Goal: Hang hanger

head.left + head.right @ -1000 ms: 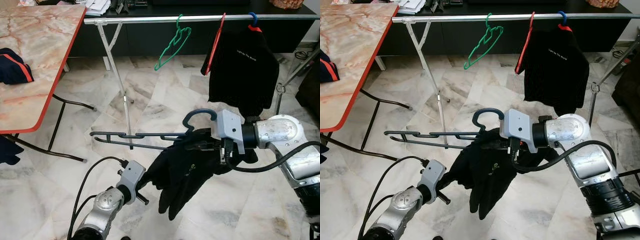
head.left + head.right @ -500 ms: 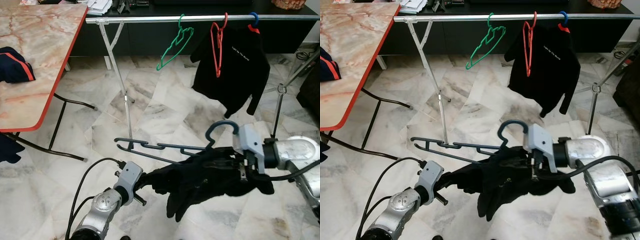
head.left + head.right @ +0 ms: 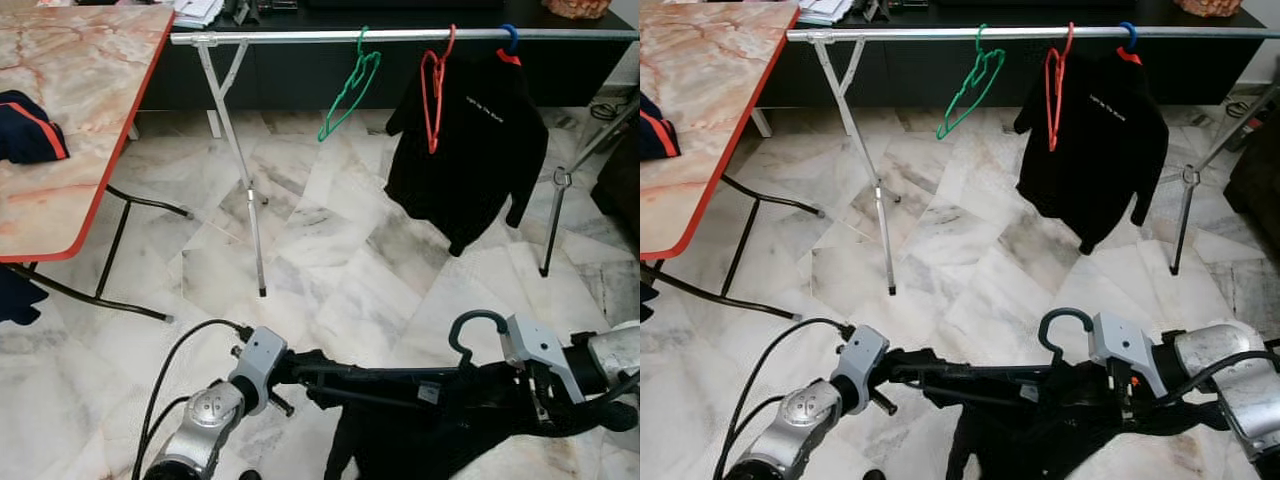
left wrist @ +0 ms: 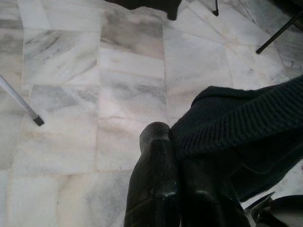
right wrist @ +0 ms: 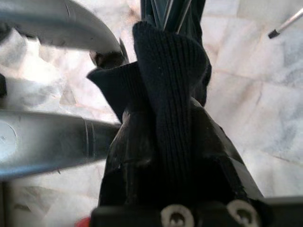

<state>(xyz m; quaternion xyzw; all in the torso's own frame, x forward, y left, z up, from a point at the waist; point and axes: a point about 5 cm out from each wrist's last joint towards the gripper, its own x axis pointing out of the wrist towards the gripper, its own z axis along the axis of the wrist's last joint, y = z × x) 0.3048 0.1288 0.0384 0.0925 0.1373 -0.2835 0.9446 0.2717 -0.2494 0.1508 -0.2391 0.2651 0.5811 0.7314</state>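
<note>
Hanger (image 3: 400, 372) was dark blue-grey, lying roughly level and low in front of the robot, well below the rail (image 3: 400, 36) and nearer the robot than the rack. Hook (image 3: 472, 330) pointed up, just beside the right gripper (image 3: 525, 400). A black garment (image 3: 450, 440) was draped on it and sagged below.

Right gripper was at the hook end; in the right wrist view its fingers (image 5: 128, 156) were pinched together with the garment's ribbed knit collar (image 5: 168, 94) clamped between them, the hanger's bars right next to it. Couldn't tell whether the fingers also had the hanger itself.

Left gripper (image 3: 290, 368) was at the hanger's other end. In the left wrist view its fingers (image 4: 154, 184) were closed together, ribbed black fabric (image 4: 236, 123) touching them on one side. Couldn't tell if the fabric was actually pinched.

On the rail: an empty green hanger (image 3: 350, 85), an empty red hanger (image 3: 433, 85), and a black shirt (image 3: 475, 150) hung from a blue hook (image 3: 508, 38).

On the robot's left stood a marble-top table (image 3: 80, 150) with a red edge and a dark piece of clothing (image 3: 28, 125) on it. Floor was marble tile (image 3: 330, 250).
</note>
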